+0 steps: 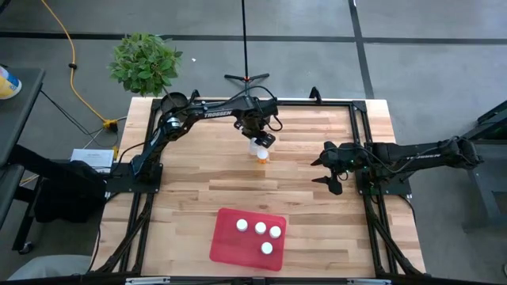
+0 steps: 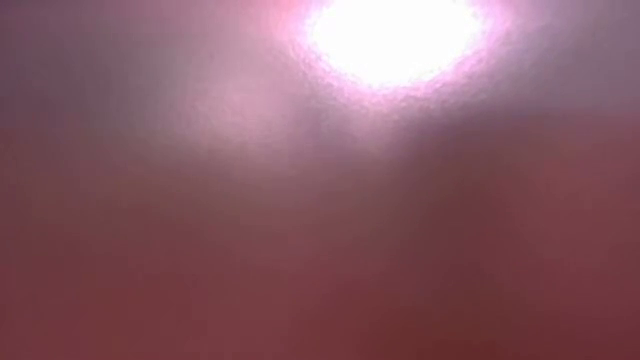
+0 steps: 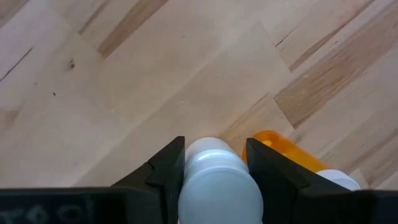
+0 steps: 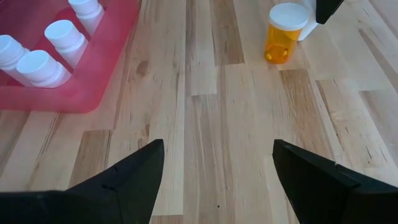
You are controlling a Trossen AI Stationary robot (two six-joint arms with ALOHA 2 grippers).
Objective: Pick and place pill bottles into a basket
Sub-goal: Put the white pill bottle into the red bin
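My left claw (image 3: 214, 163) is clamped on a pill bottle (image 3: 217, 180), upright, white cap up. From here the basket (image 1: 224, 237) sits around 6 o'clock on the tabletop (image 1: 190, 198), four bottles in already. Right claw (image 4: 217, 165) waits, spread open.

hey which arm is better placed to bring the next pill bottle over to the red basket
Left. The left gripper is already closed around a white-capped pill bottle mid-table, beside the orange pill bottle standing there. The right gripper is open and empty, off toward the table's right side. The basket holds four.
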